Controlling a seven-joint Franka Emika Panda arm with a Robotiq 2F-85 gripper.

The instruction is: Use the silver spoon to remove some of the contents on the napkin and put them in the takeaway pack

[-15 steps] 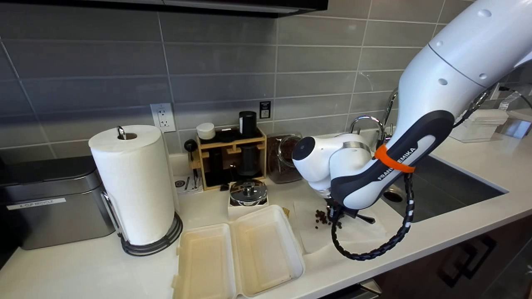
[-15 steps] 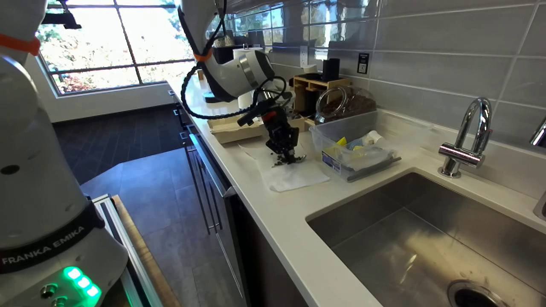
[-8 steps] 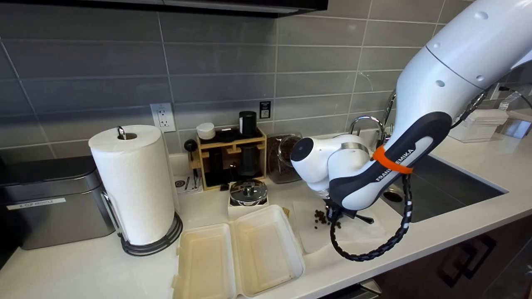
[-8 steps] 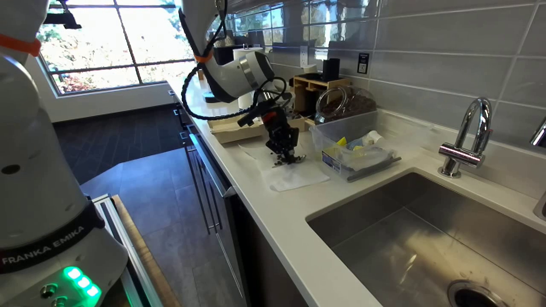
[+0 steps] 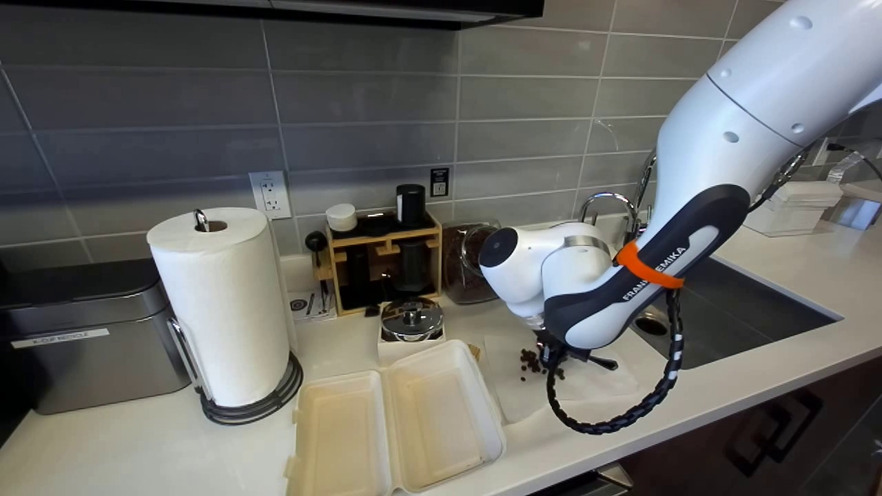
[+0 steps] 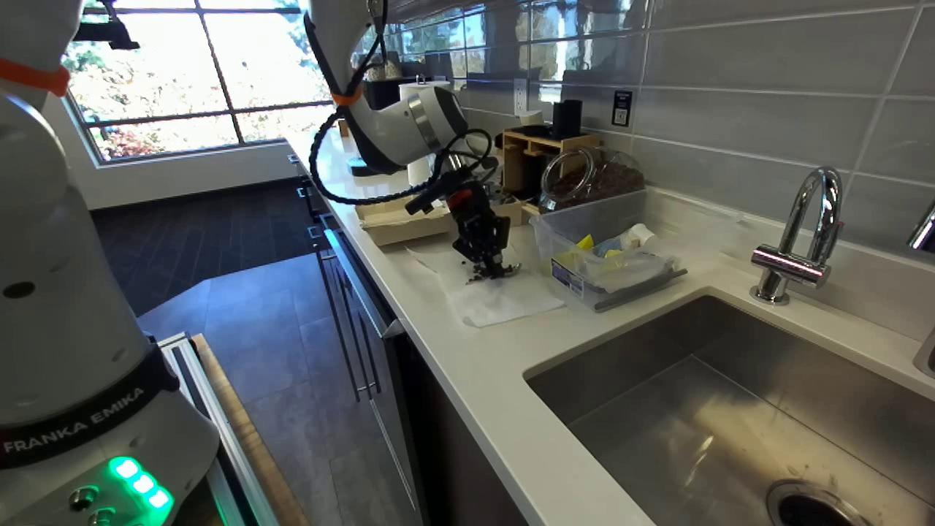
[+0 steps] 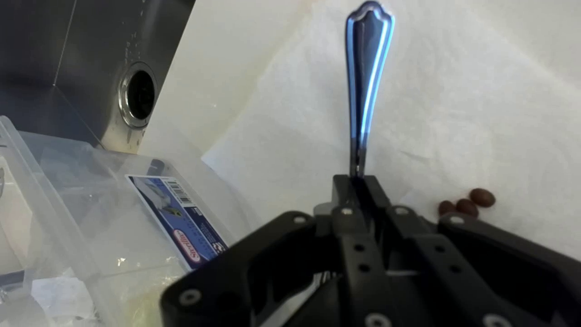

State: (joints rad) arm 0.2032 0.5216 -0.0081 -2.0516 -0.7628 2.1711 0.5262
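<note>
The silver spoon (image 7: 370, 59) is gripped in my gripper (image 7: 356, 181), with its handle end sticking out past the fingertips in the wrist view. Its bowl is hidden under the gripper. In an exterior view my gripper (image 6: 494, 269) is low over the white napkin (image 6: 504, 303), and a shiny bit of spoon (image 6: 514, 268) shows beside it. The contents, dark brown bits (image 5: 530, 361), lie on the napkin (image 5: 513, 389) around the fingertips; a few bits (image 7: 482, 197) show right of the jaws. The takeaway pack (image 5: 444, 420) lies open beside the napkin, and also shows in an exterior view (image 6: 409, 232).
A clear plastic bin (image 6: 584, 256) with packets stands close to the gripper, and also in the wrist view (image 7: 113, 218). The sink (image 6: 657, 409) lies beyond the napkin. A metal tin (image 5: 412, 320), a glass jar (image 5: 468, 269) and a paper towel roll (image 5: 220, 310) stand toward the wall.
The arm has shifted very slightly toward the takeaway pack, with the gripper still low at the napkin. The bits, napkin and pack look nearly the same.
</note>
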